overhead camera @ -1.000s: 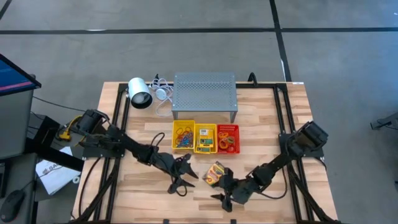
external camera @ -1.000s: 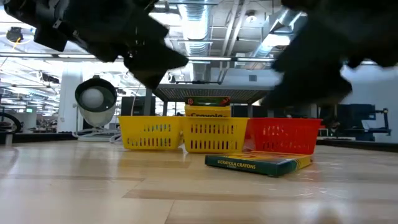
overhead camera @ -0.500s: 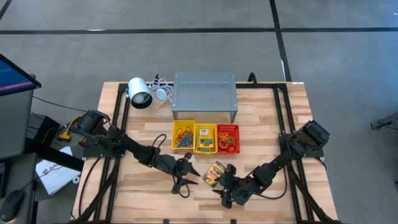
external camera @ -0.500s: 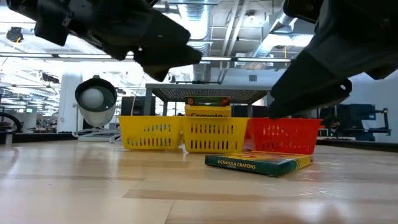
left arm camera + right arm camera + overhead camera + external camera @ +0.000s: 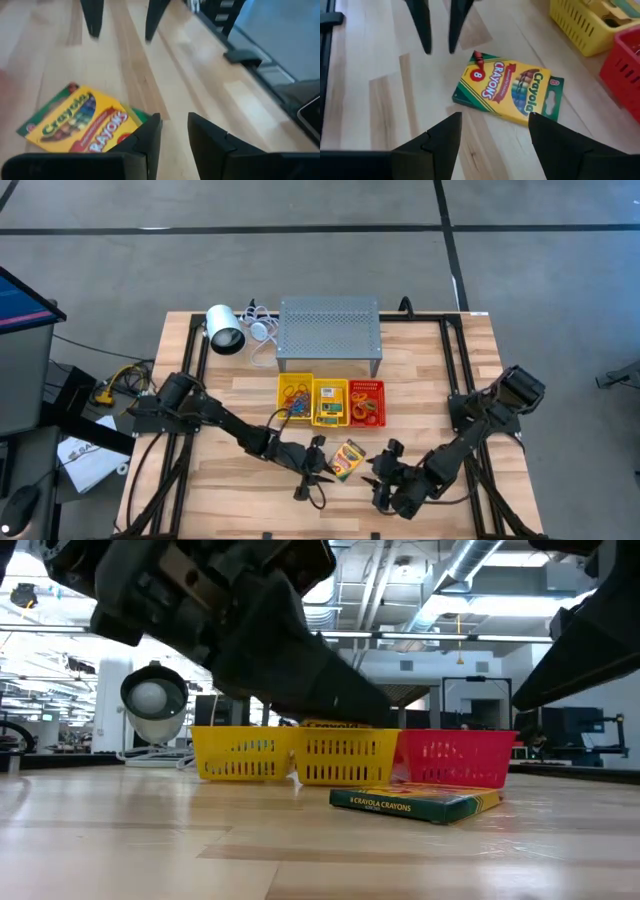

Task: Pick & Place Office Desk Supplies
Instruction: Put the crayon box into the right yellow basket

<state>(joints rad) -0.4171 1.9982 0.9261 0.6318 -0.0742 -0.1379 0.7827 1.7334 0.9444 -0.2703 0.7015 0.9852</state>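
One yellow-and-green crayon box lies flat on the table in front of the baskets, label up; it also shows in the low view, the left wrist view and the right wrist view. My left gripper hovers just beside its left, near side, fingers a little apart. My right gripper hovers to the box's right, partly open. Neither touches the box. More crayon boxes stand in the middle yellow basket.
Three baskets sit in a row beyond the box: a yellow one with rubber bands and clips, the middle yellow one, and a red one with rings. The grey perforated stand and the white lamp stand at the far edge.
My left gripper has moved toward the table's right and near edge, closing in on the crayon box. My right gripper has moved toward the right and slightly toward the far edge. The crayon box has stayed where it was.
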